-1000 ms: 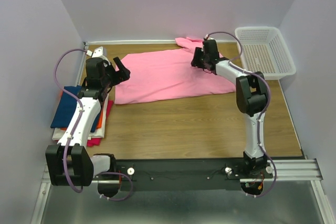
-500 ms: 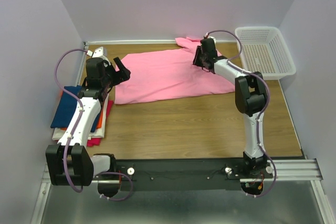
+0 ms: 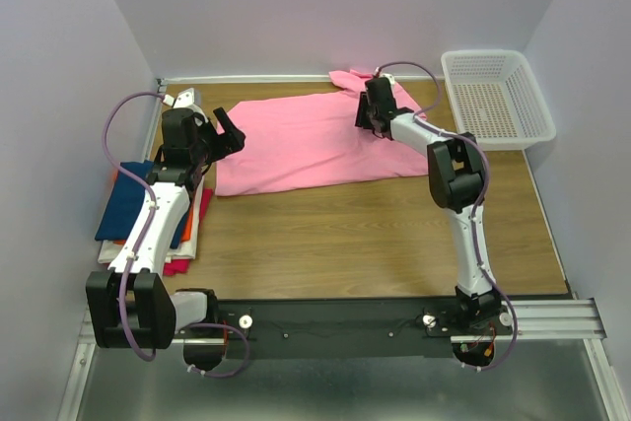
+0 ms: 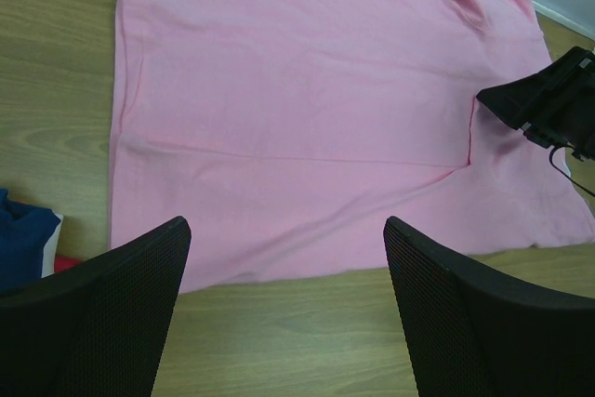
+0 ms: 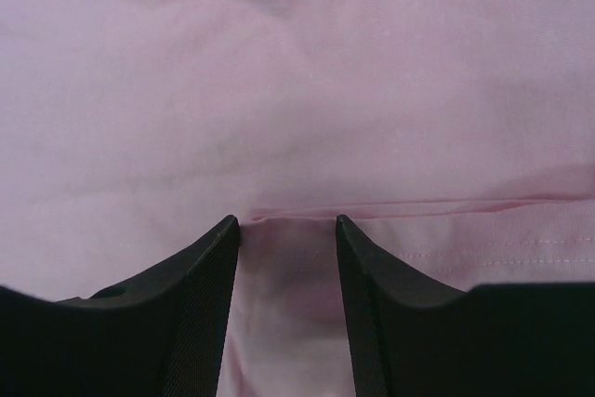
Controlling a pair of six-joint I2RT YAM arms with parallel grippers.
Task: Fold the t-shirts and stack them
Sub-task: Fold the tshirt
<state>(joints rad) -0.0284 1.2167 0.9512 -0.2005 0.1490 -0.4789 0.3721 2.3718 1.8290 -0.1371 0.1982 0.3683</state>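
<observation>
Right gripper (image 5: 286,228) shifted left on pink t-shirt (image 3: 296,140) | jaws part-open, straddling a fold | left gripper (image 4: 286,230) wide, empty

Pink tee (image 3: 306,140) spread mostly flat, centre-back; blue-topped folded stack (image 3: 133,206) far left.

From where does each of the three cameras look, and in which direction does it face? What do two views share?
Top external: high behind the arm bases, looking down on the table, pink t-shirt and basket; both arms show.
Left wrist: on the left arm, looking down across the pink t-shirt; left gripper, open, frames the bottom.
Right wrist: close above the pink t-shirt, looking down; right gripper, fingers apart over the cloth.
Shared: top external and left wrist both show the right gripper.
</observation>
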